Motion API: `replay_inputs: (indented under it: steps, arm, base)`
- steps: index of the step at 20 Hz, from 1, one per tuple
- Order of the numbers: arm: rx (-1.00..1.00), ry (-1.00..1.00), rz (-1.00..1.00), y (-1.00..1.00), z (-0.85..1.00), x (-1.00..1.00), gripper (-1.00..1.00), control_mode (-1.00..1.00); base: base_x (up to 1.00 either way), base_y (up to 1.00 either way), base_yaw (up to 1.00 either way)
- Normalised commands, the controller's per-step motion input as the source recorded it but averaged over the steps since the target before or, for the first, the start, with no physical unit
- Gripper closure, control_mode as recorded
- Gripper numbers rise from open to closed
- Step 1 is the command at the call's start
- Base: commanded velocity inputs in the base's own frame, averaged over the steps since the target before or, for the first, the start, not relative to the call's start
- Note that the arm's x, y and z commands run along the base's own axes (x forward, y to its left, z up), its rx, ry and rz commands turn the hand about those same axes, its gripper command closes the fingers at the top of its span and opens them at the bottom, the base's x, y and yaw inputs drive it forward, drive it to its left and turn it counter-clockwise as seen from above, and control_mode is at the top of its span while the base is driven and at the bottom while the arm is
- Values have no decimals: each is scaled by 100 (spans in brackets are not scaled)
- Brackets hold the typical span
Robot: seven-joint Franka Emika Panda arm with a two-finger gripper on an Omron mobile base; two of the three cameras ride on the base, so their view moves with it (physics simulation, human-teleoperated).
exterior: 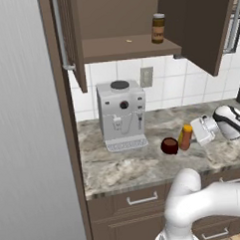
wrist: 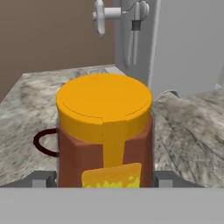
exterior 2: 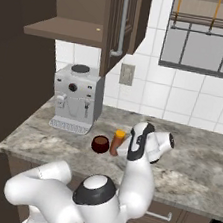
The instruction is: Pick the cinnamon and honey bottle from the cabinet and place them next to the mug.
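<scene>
Standing at the left of the left base view is a tall grey panel (exterior: 22,122). Right of it hangs the cabinet (exterior: 127,22), doors swung open. The cinnamon (exterior: 158,28) stands upright on the cabinet shelf, near the shelf's right end.

Below, on the marbled counter (exterior: 124,166), a white coffee machine (exterior: 121,114) sits against the tiled wall (exterior: 175,81), with a wall outlet (exterior: 146,76) just above and to its right. Right of the machine, toward the counter's middle, is the mug (exterior: 169,146). The honey bottle (exterior: 185,137) stands upright just beside the mug, on the mug's right; whether the two touch cannot be told.

The gripper (exterior: 195,133) reaches in from the right, level with the bottle. In the hand view the orange cap and yellow label of the honey bottle (wrist: 105,131) sit squarely between the two fingertips (wrist: 41,179), which flank the bottle's sides closely. Whether the pads press the bottle or merely bracket it cannot be told. The mug's handle shows behind the bottle's left side.

In the right base view, a window (exterior 2: 210,37) lies at the upper right, above the counter.
</scene>
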Motion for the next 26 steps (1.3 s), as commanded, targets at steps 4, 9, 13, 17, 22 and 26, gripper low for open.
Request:
replay_inputs:
  steps: [4, 9, 13, 17, 22, 26]
  arm:
    - [0, 0, 0, 0, -19, 0, 100, -100]
    - [0, 0, 0, 0, -12, 0, 100, -100]
    - [0, 0, 0, 0, 0, 0, 100, -100]
    - [0, 0, 0, 0, 0, 0, -100, -100]
    - [0, 0, 0, 0, 0, 0, -100, -100]
    - [0, 0, 0, -8, 0, 2, -100, -100]
  base:
    - [0, 0, 0]
    - [0, 0, 0]
    - [0, 0, 0]
    - [0, 0, 0]
    - [0, 0, 0]
    - [0, 0, 0]
